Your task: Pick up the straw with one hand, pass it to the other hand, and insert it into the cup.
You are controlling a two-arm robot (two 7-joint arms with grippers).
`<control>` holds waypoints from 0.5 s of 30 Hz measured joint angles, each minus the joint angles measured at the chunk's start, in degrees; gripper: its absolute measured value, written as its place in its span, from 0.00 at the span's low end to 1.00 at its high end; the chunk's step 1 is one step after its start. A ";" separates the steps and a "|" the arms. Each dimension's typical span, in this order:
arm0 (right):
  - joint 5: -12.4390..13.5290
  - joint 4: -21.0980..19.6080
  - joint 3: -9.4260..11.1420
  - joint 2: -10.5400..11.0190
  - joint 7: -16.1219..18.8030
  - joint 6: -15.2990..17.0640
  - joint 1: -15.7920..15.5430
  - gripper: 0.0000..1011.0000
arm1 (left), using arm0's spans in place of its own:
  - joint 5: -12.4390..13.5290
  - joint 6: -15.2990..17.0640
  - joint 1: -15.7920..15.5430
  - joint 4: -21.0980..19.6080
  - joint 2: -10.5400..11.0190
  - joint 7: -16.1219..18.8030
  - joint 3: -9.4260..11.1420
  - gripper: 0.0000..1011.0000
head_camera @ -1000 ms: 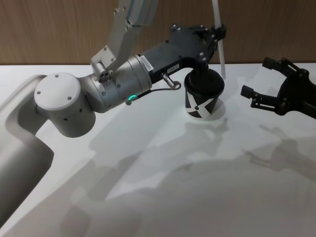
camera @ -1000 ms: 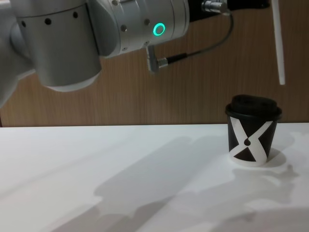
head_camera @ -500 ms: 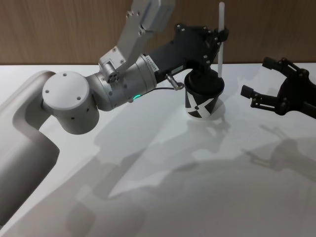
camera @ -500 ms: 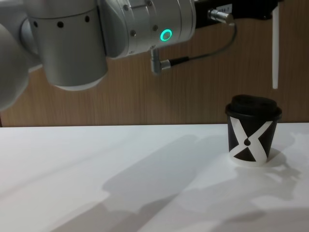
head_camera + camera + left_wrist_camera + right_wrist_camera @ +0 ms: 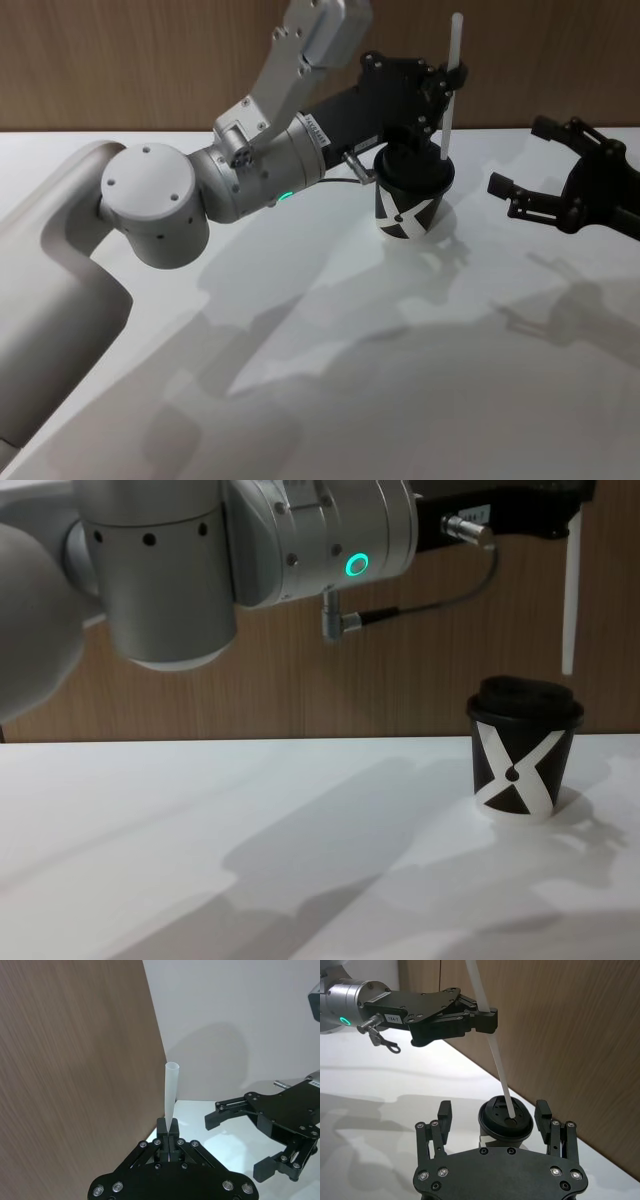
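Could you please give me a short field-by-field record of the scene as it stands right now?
left gripper: shut on the white straw, raised above the cup
straw: near upright; lower end just above the lid, not yet inserted
cup: black paper cup with white X, domed lid on, standing upright on the white table
right gripper: open, holding nothing, off to the right of the cup
task stage: handover done, insertion pending
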 joint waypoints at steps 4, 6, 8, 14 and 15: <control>0.00 0.00 0.00 0.00 0.00 0.00 0.00 0.99 | 0.49 0.15 -0.20 0.42 -0.24 0.00 0.08 0.01; 0.00 0.00 0.00 0.00 0.00 0.00 0.00 0.99 | 0.83 0.36 -0.31 0.59 -0.34 0.00 0.14 0.01; 0.00 0.00 0.00 0.00 0.00 0.00 0.00 0.99 | 1.19 0.60 -0.40 0.67 -0.41 0.03 0.19 0.01; 0.00 0.00 0.00 0.00 0.00 0.00 0.00 0.99 | 1.87 1.12 -0.53 0.72 -0.49 0.13 0.25 0.01; 0.00 0.00 0.00 0.00 0.00 0.00 0.00 0.99 | 2.08 1.28 -0.54 0.72 -0.52 0.16 0.25 0.01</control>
